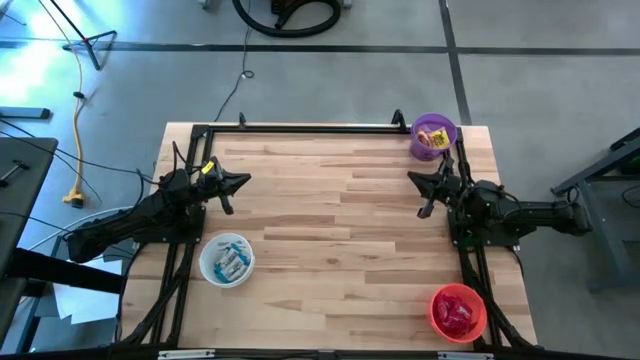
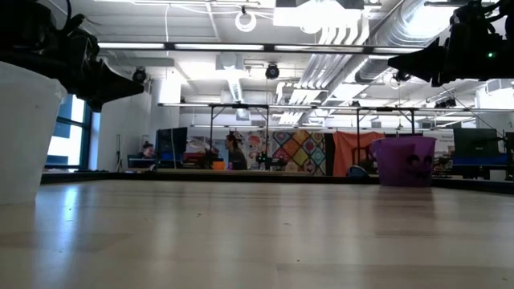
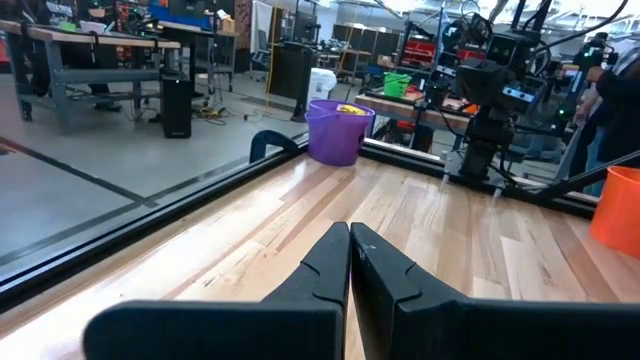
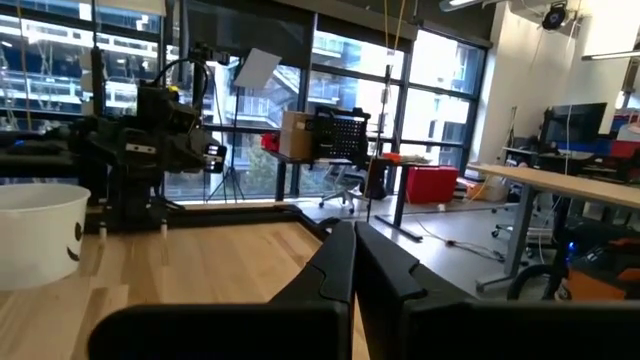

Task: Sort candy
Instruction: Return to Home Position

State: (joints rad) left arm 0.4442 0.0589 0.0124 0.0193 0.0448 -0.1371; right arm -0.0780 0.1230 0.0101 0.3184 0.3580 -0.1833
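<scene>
Both arms hang over the counter point(image 1: 330, 225), the left gripper point(image 1: 243, 181) and the right gripper point(image 1: 413, 179) each pressed together. Yellow candy point(image 1: 432, 138) lies in the purple bowl point(image 1: 453, 129), red candy point(image 1: 458, 314) in the red bowl point(image 1: 434, 305), and pale blue candy point(image 1: 230, 264) in the white bowl point(image 1: 203, 258).

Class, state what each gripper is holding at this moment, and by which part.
Nothing is held. The left gripper and the right gripper both have shut fingers with nothing between them.
</scene>
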